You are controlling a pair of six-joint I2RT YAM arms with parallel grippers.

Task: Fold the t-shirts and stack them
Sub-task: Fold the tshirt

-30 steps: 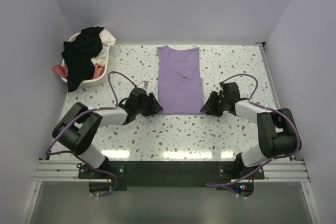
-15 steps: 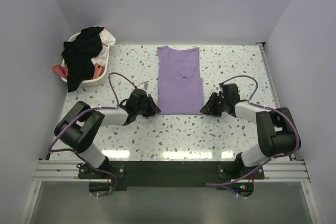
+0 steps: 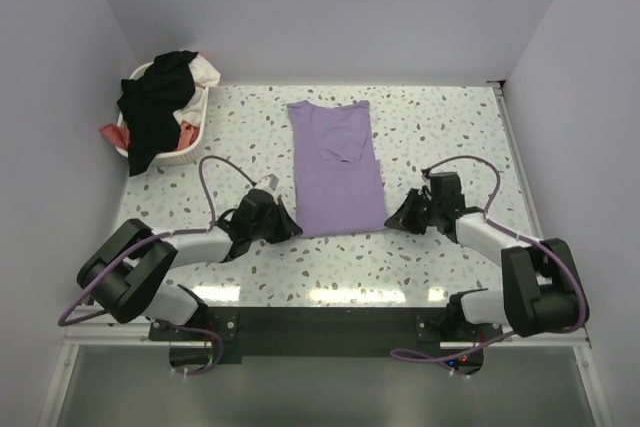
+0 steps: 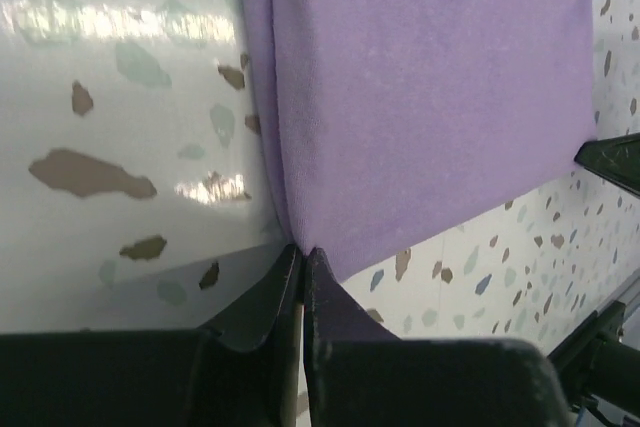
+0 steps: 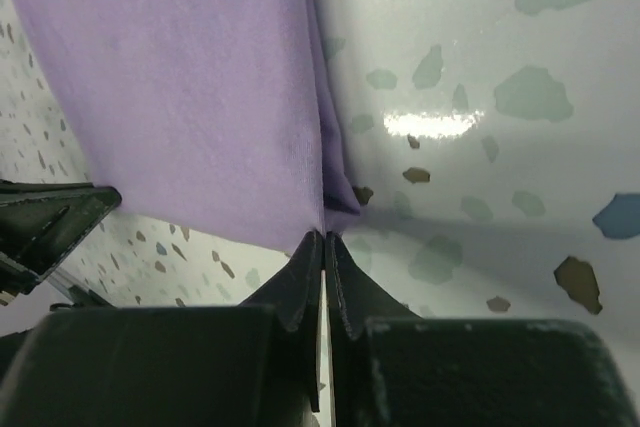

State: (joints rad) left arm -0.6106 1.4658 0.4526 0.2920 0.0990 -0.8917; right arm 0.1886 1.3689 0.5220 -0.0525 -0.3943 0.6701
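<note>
A lavender t-shirt (image 3: 335, 167) lies on the speckled table, folded into a long narrow strip with its neck end at the far side. My left gripper (image 3: 293, 230) is shut on its near left corner. In the left wrist view the black jaws (image 4: 303, 250) pinch the edge of the lavender t-shirt (image 4: 420, 97). My right gripper (image 3: 393, 224) is shut on the near right corner. The right wrist view shows the jaws (image 5: 324, 235) closed on a small fold of the purple cloth (image 5: 190, 87). More t-shirts, black (image 3: 155, 107), coral (image 3: 112, 134) and white (image 3: 207, 72), are heaped at the far left.
The heaped shirts fill a white laundry basket (image 3: 193, 152) in the far left corner, and a black one hangs over its near side. Walls close in the table on the left, back and right. Purple cables loop above both arms.
Both grippers have shut on the shirt's near corners. The arms have drawn back toward the near edge, and the shirt has slid nearer and slightly left with them.
</note>
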